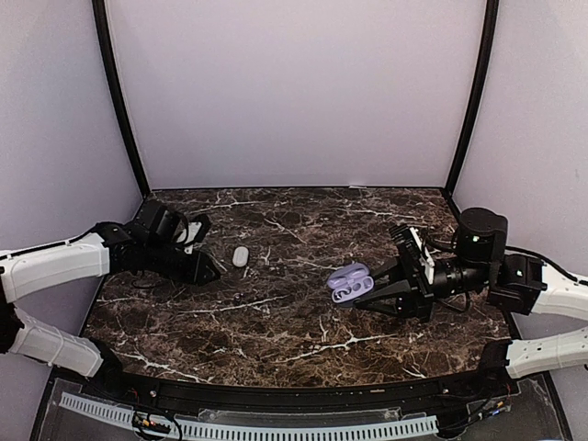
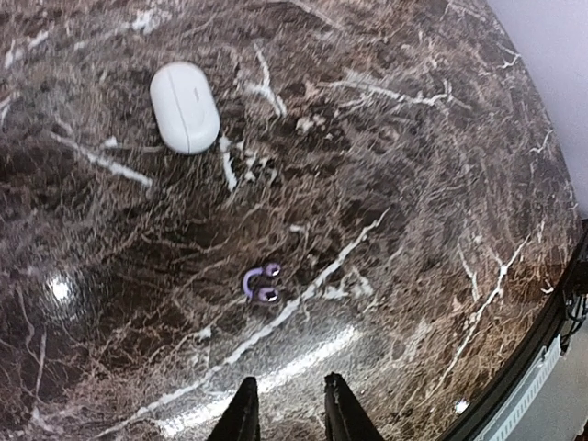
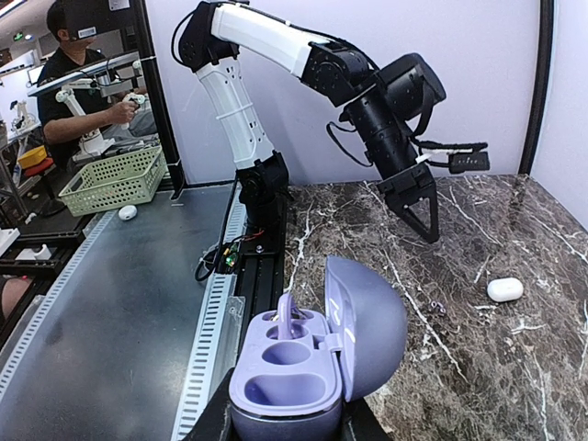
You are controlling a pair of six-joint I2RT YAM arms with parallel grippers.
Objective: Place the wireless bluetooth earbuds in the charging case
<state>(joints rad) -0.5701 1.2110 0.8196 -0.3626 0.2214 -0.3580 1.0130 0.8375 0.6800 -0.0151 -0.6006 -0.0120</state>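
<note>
The charging case is lavender, open, lid up. My right gripper is shut on its base, right of the table's middle. In the right wrist view the case sits between my fingers. A lavender hooked earbud stands in the far slot and the near slot is empty. A second small lavender earbud lies loose on the marble, also seen in the right wrist view. My left gripper hovers a short way from it, open and empty, at the table's left.
A plain white oval case lies just right of the left gripper, also in the left wrist view and right wrist view. The table's front edge carries a black rail. Enclosure walls stand at the back and sides.
</note>
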